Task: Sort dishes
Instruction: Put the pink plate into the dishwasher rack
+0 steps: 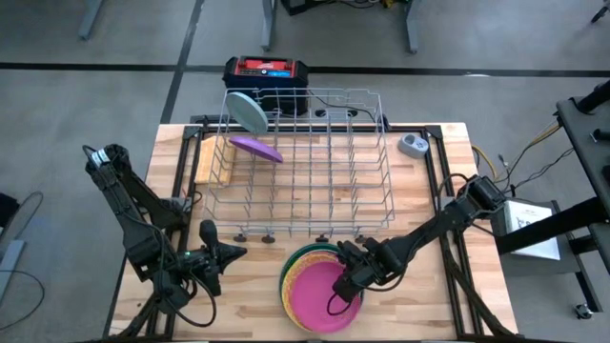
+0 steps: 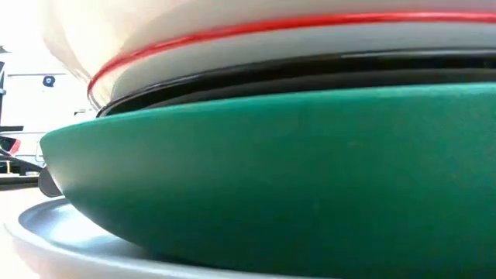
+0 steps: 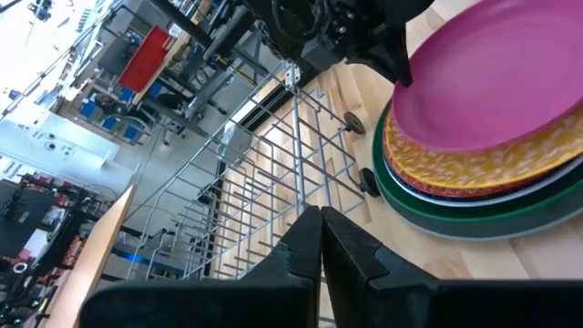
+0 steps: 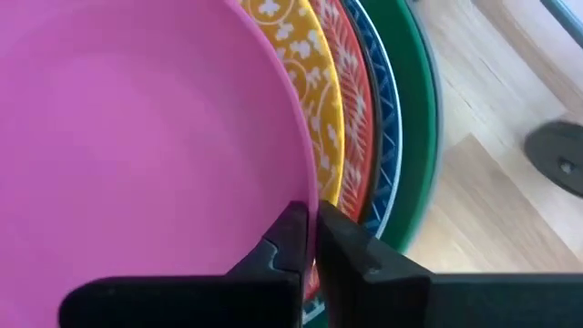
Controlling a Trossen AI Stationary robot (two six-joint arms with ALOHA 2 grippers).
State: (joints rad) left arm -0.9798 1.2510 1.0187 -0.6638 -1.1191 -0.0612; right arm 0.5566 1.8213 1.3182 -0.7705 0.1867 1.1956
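The right gripper (image 4: 312, 239) sits at the rim of the pink plate (image 4: 137, 137), its two fingers pinched on the plate's edge with one finger on top and the other tucked under the lip. That plate is the top of a stack (image 1: 319, 286) near the front edge of the counter (image 1: 248, 286), lying on a yellow patterned plate (image 4: 314, 82), then a red patterned one, a blue one and a green plate (image 2: 271, 170) lower down. To do this step well, the grip should probably bite only the pink rim: the yellow plate's edge lies just beside the lower finger, so a slow lift, tilting the plate up from the held side, would show whether the plate below is coming along. The bite is narrow and at one edge, so the plate will likely sag or swing; keeping the move slow and the plate near upright should help it slide between the wires. The wire rack (image 1: 305, 162) stands just behind the stack, with a pale blue plate (image 1: 250, 111) and a purple plate (image 1: 255, 148) already in slots at its far left corner, so the next free slot beside them looks like the natural target. The left gripper (image 3: 321, 237) waits with fingers together over the counter left of the stack, facing it.
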